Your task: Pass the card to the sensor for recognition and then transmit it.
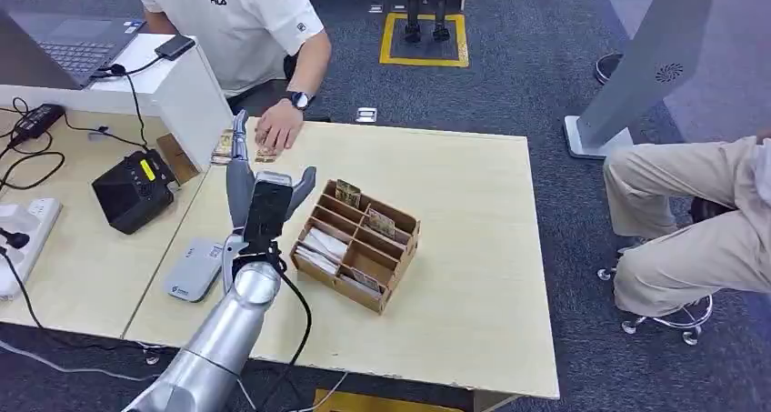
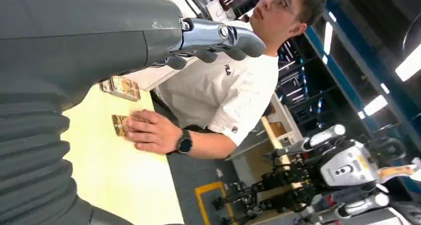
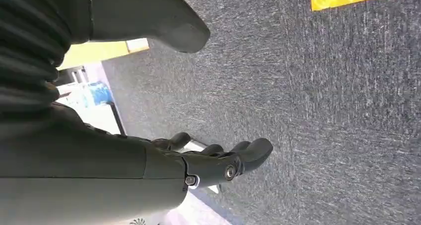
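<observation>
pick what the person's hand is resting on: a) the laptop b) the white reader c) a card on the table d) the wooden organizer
c, the person's hand lies flat on a card at the far edge of the table, well away from the organizer and the white reader.

High head view over table [image 1: 455,203]
</observation>
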